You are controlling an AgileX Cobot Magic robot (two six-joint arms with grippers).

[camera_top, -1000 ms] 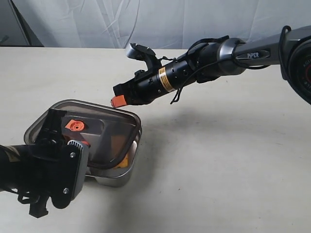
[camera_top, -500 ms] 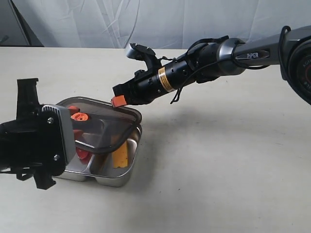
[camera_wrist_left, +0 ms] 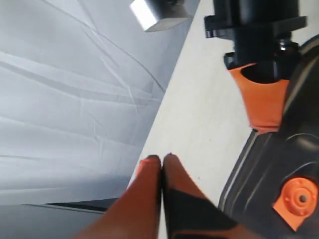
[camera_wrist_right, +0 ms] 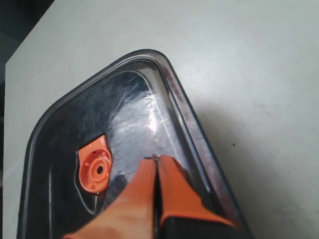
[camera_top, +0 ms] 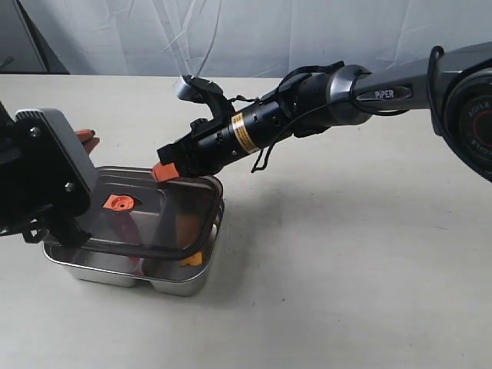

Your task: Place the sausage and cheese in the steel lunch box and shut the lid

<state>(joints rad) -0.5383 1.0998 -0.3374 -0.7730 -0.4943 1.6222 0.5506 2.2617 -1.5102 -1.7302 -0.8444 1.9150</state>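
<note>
1. Smoky dark plastic, the lid (camera_top: 165, 215) lies over the steel lunch box (camera_top: 123, 270) in the lower left of the exterior view, with its orange valve tab (camera_top: 118, 202) facing up. Whether it is pressed fully home cannot be told.
2. Through the lid the cheese (camera_top: 192, 258) shows only as a yellow-orange patch in the box's right-hand compartment. The sausage (camera_top: 138, 264) is a faint dark-red smudge near the divider and hard to make out.
3. The left arm's black wrist housing (camera_top: 42, 181) hides the box's left end and is cut off by the frame's left edge.
4. The left gripper (camera_top: 89, 139) sits at the left edge, above and behind the box and clear of the lid. Its wrist view shows the orange fingers (camera_wrist_left: 148, 174) pressed together with nothing between them.
5. The right arm (camera_top: 307, 104) stretches from the upper right down toward centre-left. The right gripper (camera_top: 164, 171) is at the lid's far edge, its pincer closed and empty, but contact with the lid is unclear.
</note>
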